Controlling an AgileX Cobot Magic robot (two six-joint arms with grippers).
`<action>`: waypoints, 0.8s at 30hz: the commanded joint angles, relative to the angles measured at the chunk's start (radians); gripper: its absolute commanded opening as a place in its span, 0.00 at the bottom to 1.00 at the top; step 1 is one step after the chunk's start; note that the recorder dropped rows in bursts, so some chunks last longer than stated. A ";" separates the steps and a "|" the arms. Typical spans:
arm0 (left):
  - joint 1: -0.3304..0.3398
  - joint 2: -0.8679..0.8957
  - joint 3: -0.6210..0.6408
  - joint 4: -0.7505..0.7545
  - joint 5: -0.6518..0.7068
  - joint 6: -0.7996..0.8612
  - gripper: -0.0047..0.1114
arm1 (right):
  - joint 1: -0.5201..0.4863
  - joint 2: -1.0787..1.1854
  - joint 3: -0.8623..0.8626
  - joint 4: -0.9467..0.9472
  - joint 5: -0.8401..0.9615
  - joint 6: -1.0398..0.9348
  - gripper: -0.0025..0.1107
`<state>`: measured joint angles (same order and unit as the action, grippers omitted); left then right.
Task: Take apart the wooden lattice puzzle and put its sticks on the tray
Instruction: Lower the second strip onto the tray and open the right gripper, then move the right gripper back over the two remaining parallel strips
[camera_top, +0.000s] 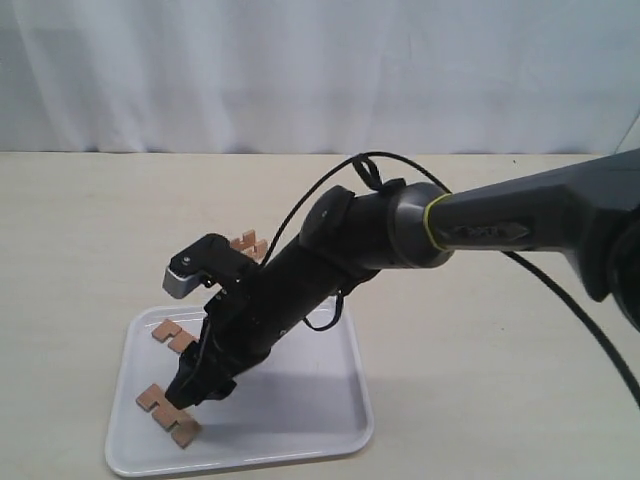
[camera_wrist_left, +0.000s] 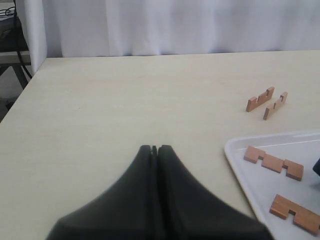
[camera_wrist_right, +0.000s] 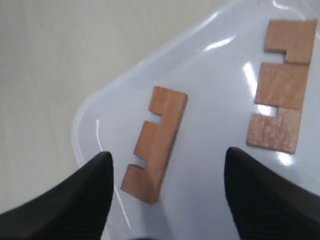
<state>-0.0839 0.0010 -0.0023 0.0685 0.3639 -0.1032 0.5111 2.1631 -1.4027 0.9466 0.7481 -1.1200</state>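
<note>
No interlocked lattice shows; the sticks lie apart. The white tray (camera_top: 300, 400) sits at the front left and holds two notched sticks, one (camera_top: 170, 336) at its far left corner and one (camera_top: 168, 415) at its near left. My right gripper (camera_top: 188, 392) hangs open just above that near stick (camera_wrist_right: 156, 142), which lies flat between the fingers (camera_wrist_right: 167, 156) without touching them. The other tray stick (camera_wrist_right: 280, 85) lies beside it. Two more sticks (camera_top: 248, 243) stand on edge on the table behind the tray (camera_wrist_left: 260, 99). My left gripper (camera_wrist_left: 155, 149) is shut and empty over bare table.
The right arm (camera_top: 480, 225) and its black cable (camera_top: 560, 290) stretch across the table from the right. A white curtain (camera_top: 320, 70) backs the table. The tray (camera_wrist_left: 235, 155) lies to one side of the left gripper.
</note>
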 joint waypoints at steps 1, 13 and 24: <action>0.001 -0.001 0.002 0.003 -0.009 0.001 0.04 | -0.002 -0.087 -0.015 -0.032 0.049 0.022 0.56; 0.001 -0.001 0.002 0.003 -0.009 0.001 0.04 | -0.011 -0.094 -0.015 -0.020 0.021 0.059 0.56; 0.001 -0.001 0.002 0.003 -0.009 0.001 0.04 | -0.008 -0.047 -0.015 0.139 0.025 0.034 0.56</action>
<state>-0.0839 0.0010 -0.0023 0.0685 0.3639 -0.1032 0.5052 2.1254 -1.4126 1.0762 0.7514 -1.0638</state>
